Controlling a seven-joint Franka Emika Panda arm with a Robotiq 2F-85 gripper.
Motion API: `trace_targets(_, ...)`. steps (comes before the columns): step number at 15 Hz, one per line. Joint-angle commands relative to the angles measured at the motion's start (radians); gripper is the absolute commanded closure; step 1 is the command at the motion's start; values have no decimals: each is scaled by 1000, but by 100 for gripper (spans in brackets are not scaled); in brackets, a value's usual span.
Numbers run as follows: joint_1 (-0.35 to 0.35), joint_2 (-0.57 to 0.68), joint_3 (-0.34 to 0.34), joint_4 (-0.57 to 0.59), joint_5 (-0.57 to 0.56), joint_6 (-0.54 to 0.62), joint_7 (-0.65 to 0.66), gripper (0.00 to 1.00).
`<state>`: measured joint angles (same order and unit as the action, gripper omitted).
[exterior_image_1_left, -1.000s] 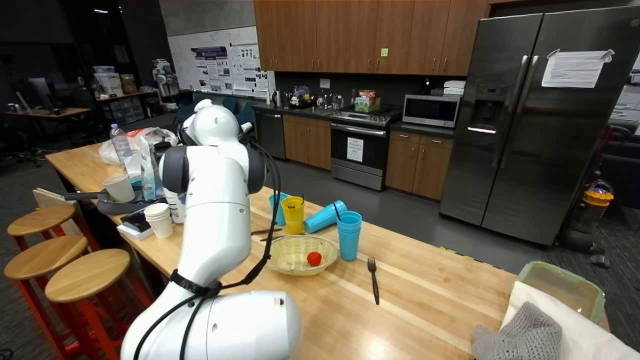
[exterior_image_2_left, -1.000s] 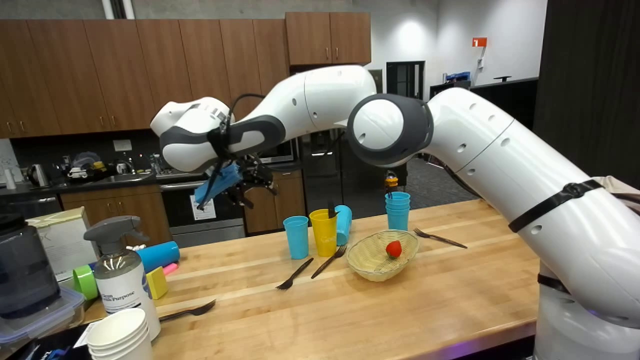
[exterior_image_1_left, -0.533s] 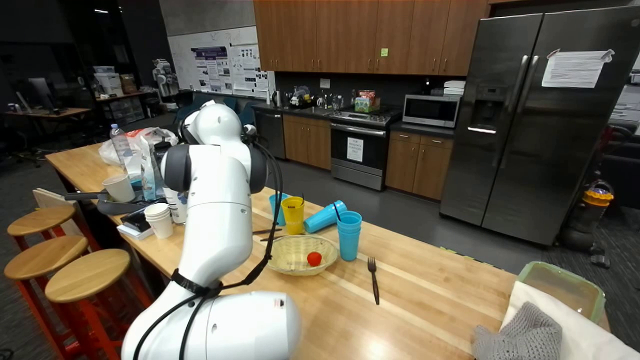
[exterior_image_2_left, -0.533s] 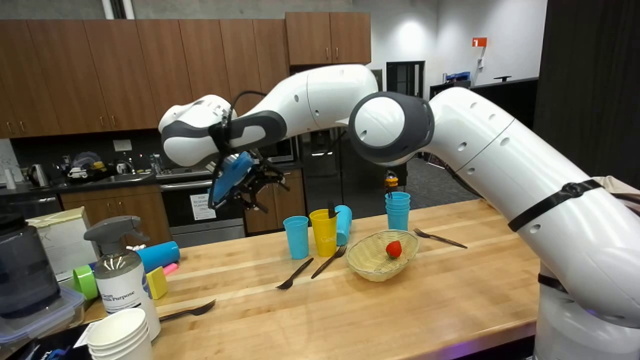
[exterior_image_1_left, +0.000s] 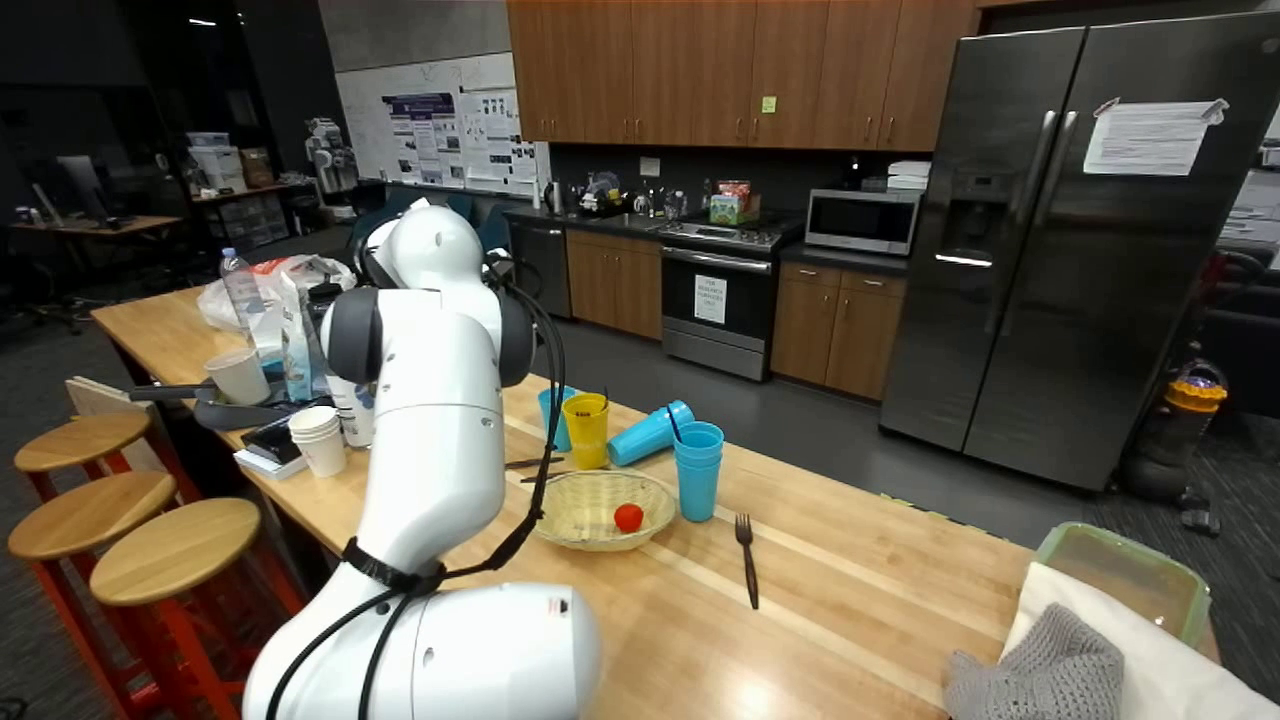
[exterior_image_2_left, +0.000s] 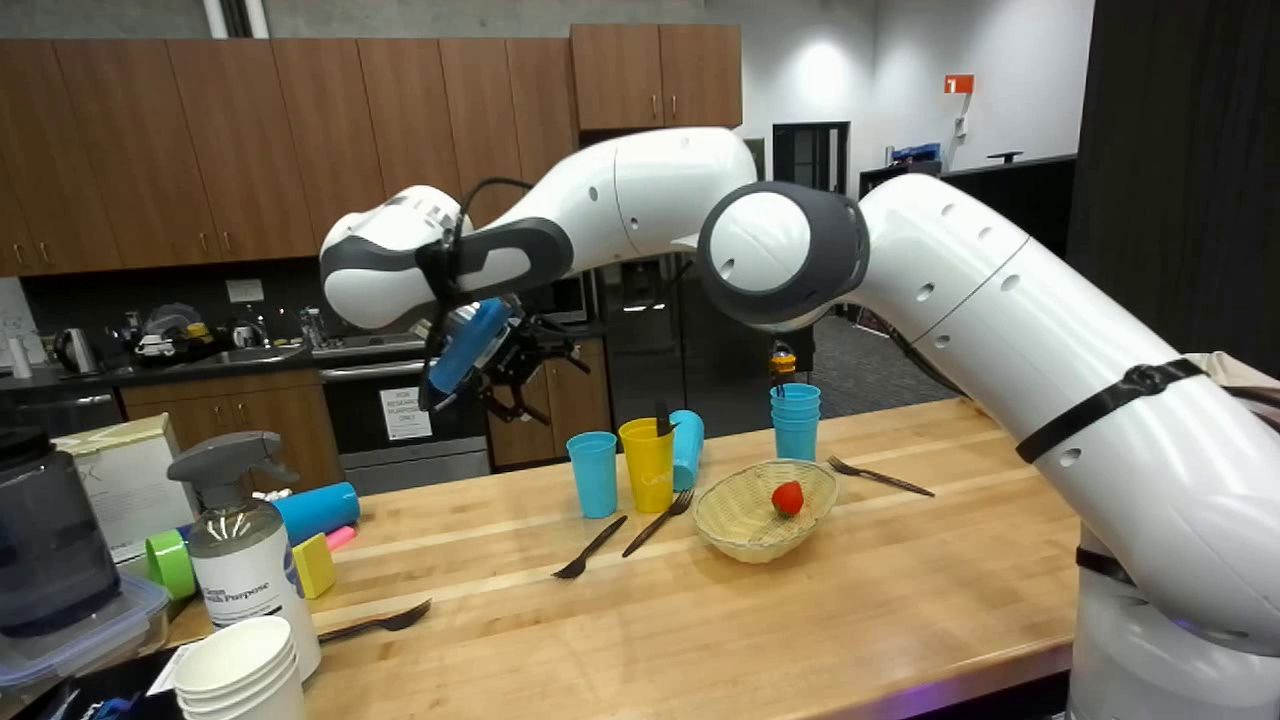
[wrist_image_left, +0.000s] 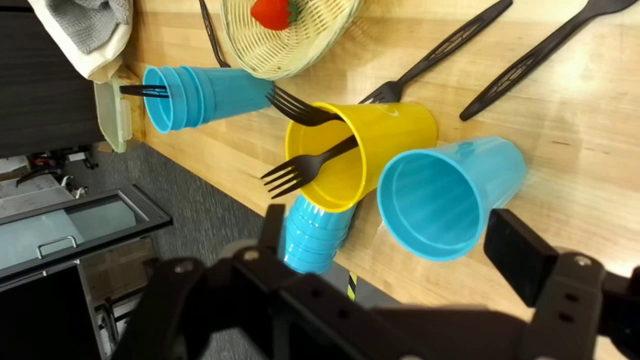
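One long edge of the desk (exterior_image_2_left: 900, 580) runs just behind the lying stack of light-blue cups (wrist_image_left: 315, 235), with dark floor (wrist_image_left: 200, 195) beyond it; between the basket (exterior_image_2_left: 735, 515) and the opposite edge spreads a broad band of bare wood. Above and apart from the cups hangs the gripper (wrist_image_left: 390, 237), its fingers wide apart. Nearest to it on the desk stand the upright cup (wrist_image_left: 450, 197), light blue, and just beside that the yellow cup (wrist_image_left: 392, 145); whether the two touch, I cannot tell.

Seen in an exterior view, the arm (exterior_image_1_left: 435, 450) hides most of the gripper. The wrist view looks right into the open mouths and shows two black forks (wrist_image_left: 305, 172) in the yellow cup, tines outward. Another fork (exterior_image_2_left: 375, 622), near the spray bottle (exterior_image_2_left: 250, 570), appears only in an exterior view.

Plain and glossy, the upright cup has a round mouth wider than its base. Pale lettering marks the yellow cup's side.
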<state>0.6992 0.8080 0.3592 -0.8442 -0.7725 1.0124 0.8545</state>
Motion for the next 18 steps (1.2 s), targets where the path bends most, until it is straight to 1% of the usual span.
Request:
trace_targets(1,-21,-18,27,10,45,-6,-39,0)
trace_targets(8,-45,-9,58,52,159,-11,-18,0)
trace_targets(11,-33,9,37,90,208,-78,102,0)
trace_targets(12,-33,1,40,54,172,-32,46,0)
trace_targets(14,-33,2,39,60,184,-52,80,0)
trace_targets(18,-33,3,39,61,185,-56,92,0)
